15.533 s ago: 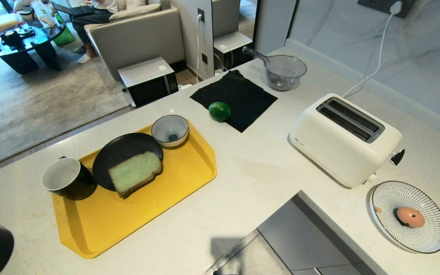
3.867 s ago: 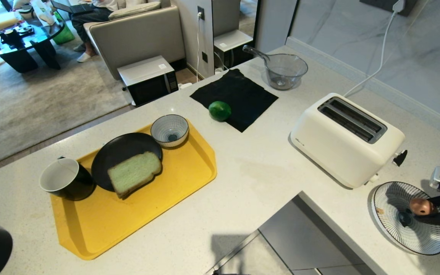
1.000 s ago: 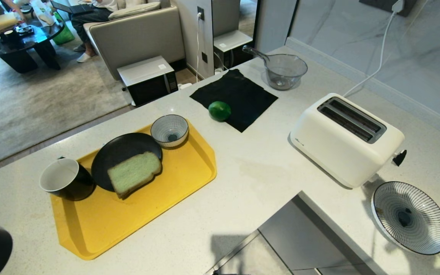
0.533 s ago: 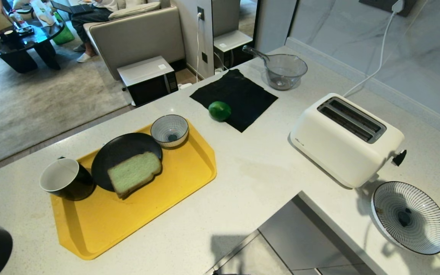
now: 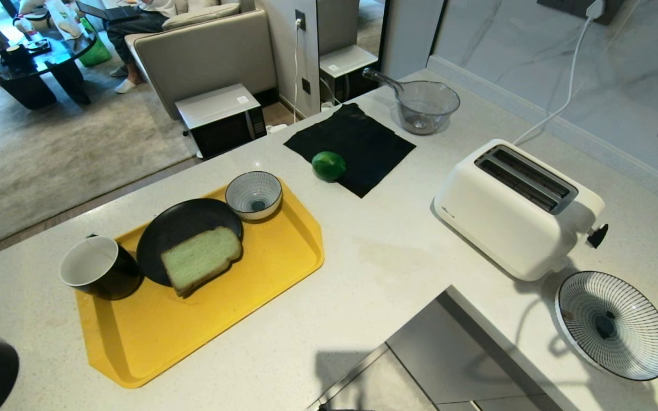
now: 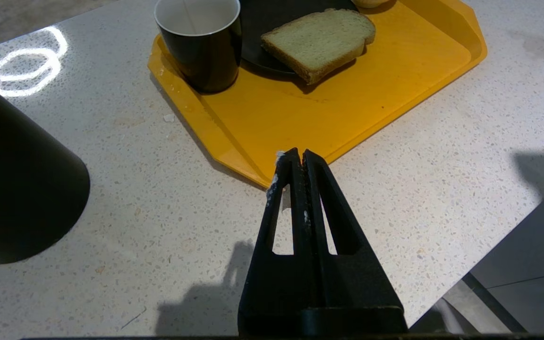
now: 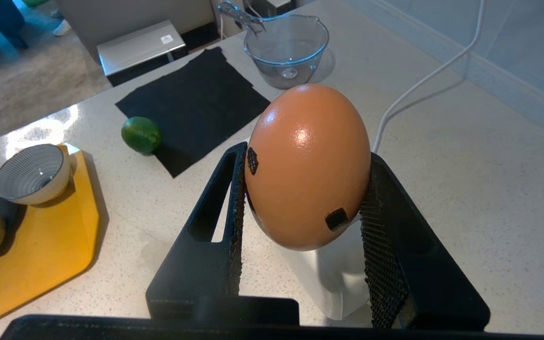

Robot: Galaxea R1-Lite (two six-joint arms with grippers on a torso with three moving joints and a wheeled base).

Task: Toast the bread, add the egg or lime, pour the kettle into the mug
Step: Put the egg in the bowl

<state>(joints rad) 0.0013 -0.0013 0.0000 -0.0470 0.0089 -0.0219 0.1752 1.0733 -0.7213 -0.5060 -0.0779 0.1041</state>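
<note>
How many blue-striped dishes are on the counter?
2: a small striped bowl on the yellow tray, and a wide striped plate near the toaster. None look hidden.

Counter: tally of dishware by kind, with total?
Mug: 1
Black plate: 1
Striped bowl: 1
Striped plate: 1
Glass bowl: 1
Total: 5
</note>
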